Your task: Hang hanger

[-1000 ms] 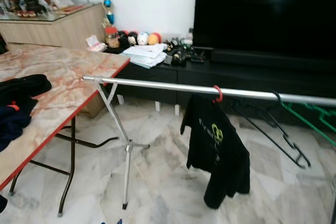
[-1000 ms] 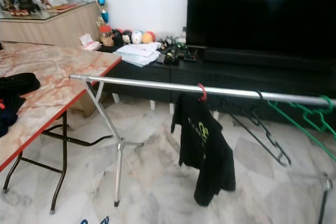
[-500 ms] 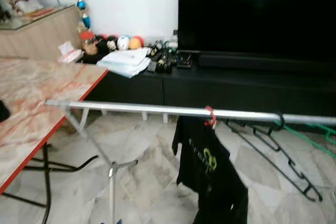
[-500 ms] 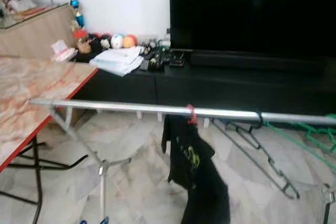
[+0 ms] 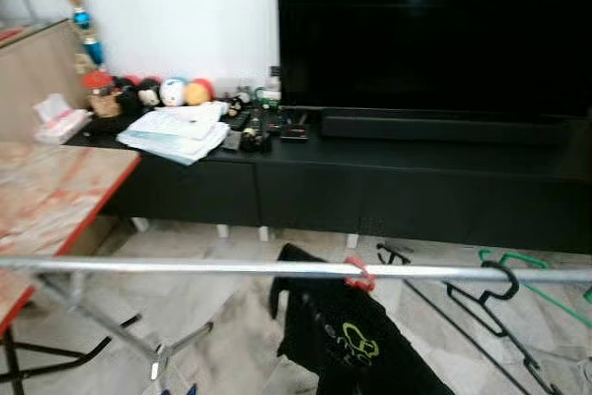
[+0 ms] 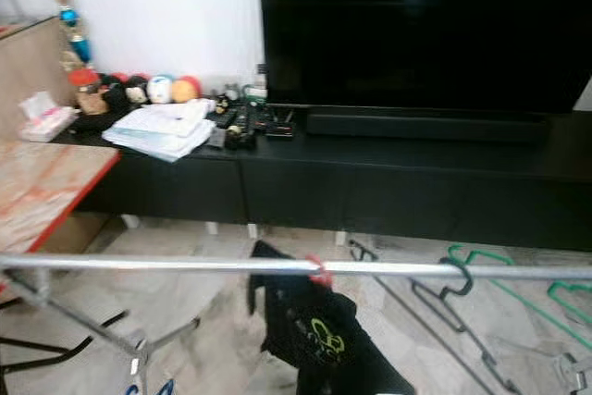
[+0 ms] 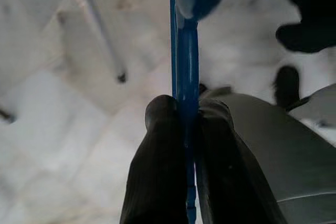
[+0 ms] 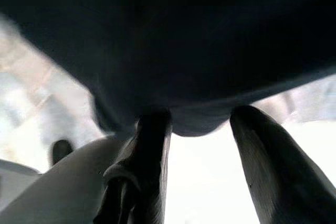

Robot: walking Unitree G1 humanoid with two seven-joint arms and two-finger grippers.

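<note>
Marble floor [image 5: 231, 307] lies beneath the left gripper [image 7: 184, 109], clamped on a blue hanger [image 7: 185, 51]; right gripper [image 8: 197, 121] spread, seemingly beneath dark cloth [image 8: 184, 40].

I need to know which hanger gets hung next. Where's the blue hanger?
The blue hanger is clamped in the left claw, held low above the marble floor near the rack's leg.

Left gripper [image 7: 184, 116] points down at the marble floor [image 7: 47, 129], fingers pinched on a blue hanger [image 7: 185, 51]. Right gripper [image 8: 199, 124] has fingers spread apart.
</note>
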